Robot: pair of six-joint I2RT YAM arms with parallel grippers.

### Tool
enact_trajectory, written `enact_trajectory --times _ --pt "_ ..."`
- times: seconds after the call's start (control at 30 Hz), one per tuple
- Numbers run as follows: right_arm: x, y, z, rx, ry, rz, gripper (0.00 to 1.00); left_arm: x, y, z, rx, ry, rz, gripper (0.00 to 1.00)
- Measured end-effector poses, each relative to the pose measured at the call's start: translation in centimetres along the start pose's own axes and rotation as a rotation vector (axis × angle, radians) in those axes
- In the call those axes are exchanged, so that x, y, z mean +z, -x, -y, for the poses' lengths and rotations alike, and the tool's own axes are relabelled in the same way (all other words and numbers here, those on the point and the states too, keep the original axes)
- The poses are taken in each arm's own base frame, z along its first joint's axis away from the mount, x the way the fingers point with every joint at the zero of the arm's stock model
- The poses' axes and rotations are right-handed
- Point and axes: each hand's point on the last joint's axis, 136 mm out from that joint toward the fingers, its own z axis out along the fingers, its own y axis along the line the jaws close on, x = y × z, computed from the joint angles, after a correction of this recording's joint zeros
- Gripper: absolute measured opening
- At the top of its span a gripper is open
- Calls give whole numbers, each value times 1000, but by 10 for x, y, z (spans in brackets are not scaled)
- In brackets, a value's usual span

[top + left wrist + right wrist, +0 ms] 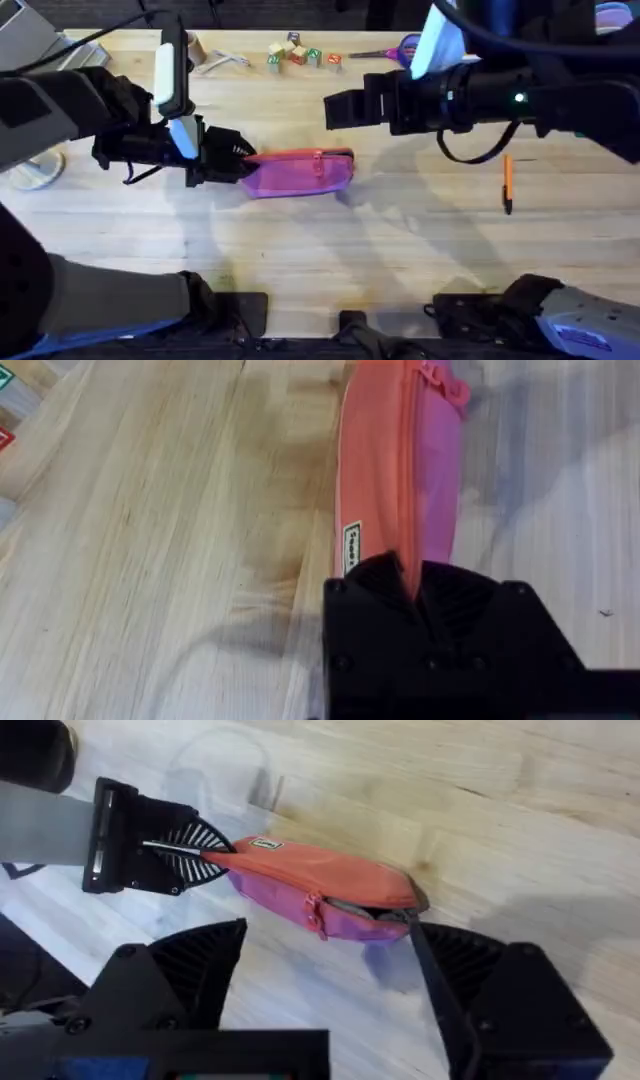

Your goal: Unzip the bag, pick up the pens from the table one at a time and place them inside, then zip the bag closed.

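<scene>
The pink bag [300,172] lies lengthwise on the table [400,250] left of centre, its zipper pull [318,910] about halfway along. My left gripper [238,157] is shut on the bag's left end; in the left wrist view the fabric [400,470] runs away from the pinching fingertips [415,585]. My right gripper [335,108] hovers above and just behind the bag's right end, open. Its two black fingers [190,970] stand wide apart, with the bag [320,885] and the left gripper [195,855] visible beyond them. An orange pen [507,183] lies to the right on the wood.
Coloured letter blocks [300,55] and purple-handled scissors [395,50] sit along the far edge. A pale round object [35,170] rests at the left edge. Bare wood stretches between the bag and the arm bases.
</scene>
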Motion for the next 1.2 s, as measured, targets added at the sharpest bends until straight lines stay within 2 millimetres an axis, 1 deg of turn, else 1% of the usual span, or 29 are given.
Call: enact_trajectory --times 0.37,0.47,0.93,0.97,1.2 --pt "0 0 -1 56 4 -2 998 0 0 0 0 0 0 42" --pt "3 -2 -1 68 4 -13 998 0 0 0 0 0 0 42" --pt "36 -26 -14 41 3 -120 997 0 0 0 0 0 0 42" --pt "44 -30 -15 42 1 -137 997 0 0 0 0 0 0 42" --pt "58 -40 -22 65 0 -174 998 0 0 0 0 0 0 42"
